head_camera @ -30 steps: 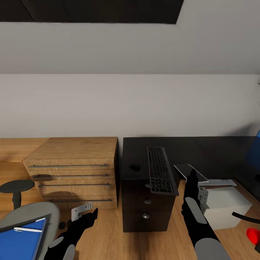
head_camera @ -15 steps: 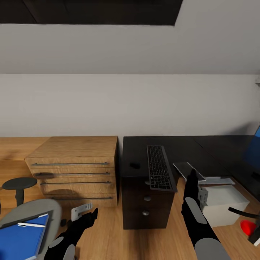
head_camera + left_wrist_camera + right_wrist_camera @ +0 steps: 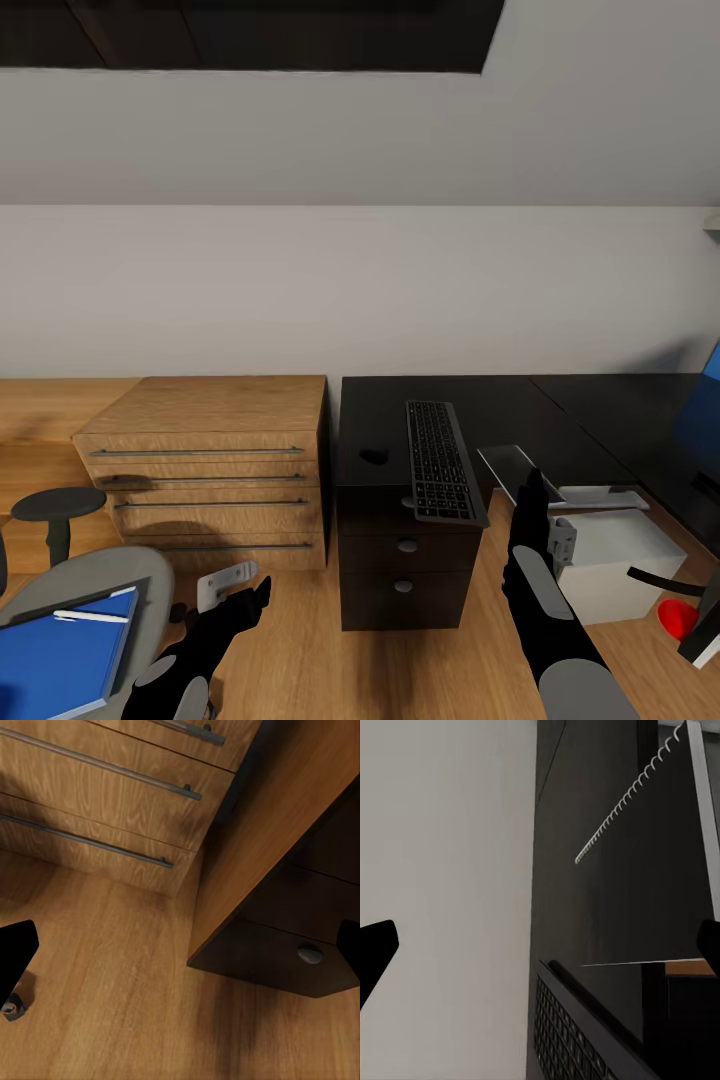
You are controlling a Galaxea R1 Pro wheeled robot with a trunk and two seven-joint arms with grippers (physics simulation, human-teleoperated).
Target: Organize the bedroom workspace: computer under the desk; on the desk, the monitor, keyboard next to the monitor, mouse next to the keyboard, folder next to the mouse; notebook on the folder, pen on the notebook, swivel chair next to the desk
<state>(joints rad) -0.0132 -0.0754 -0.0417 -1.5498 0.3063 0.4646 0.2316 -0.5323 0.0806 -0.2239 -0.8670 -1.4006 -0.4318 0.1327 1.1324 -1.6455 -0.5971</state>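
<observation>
An attic bedroom seen from the robot's head, with a pale sloped ceiling, a dark skylight above, and a wood plank floor.

The landmark is the black drawer pedestal (image 3: 405,570) at the end of the black-topped bench (image 3: 520,410), in the middle of the scene. On the bench top above the pedestal lies the dark keyboard (image 3: 440,462), running front to back, its near end poking slightly past the bench edge. Just left of the keyboard sits the small dark mouse (image 3: 374,455). Right of the keyboard, a thin spiral-bound notebook (image 3: 522,470) overhangs the bench edge. Below it, right of the pedestal, stands a light grey computer case (image 3: 612,555) on the floor. A sliver of bright blue panel (image 3: 712,362) shows at the far right.

Left of the pedestal, a narrow gap away, is a low light-wood chest of drawers (image 3: 210,470) with long metal handles. Further left, nearer the robot, is the grey swivel chair (image 3: 90,590); the blue folder (image 3: 55,660) lies on its seat with the whitish pen (image 3: 90,617) resting on top.

The left gripper (image 3: 232,588) hangs low over the floor in front of the chest, its fingers (image 3: 13,956) spread wide and holding nothing. The right gripper (image 3: 535,500) points up toward the notebook's edge, its fingers (image 3: 371,952) also spread wide apart and empty.
</observation>
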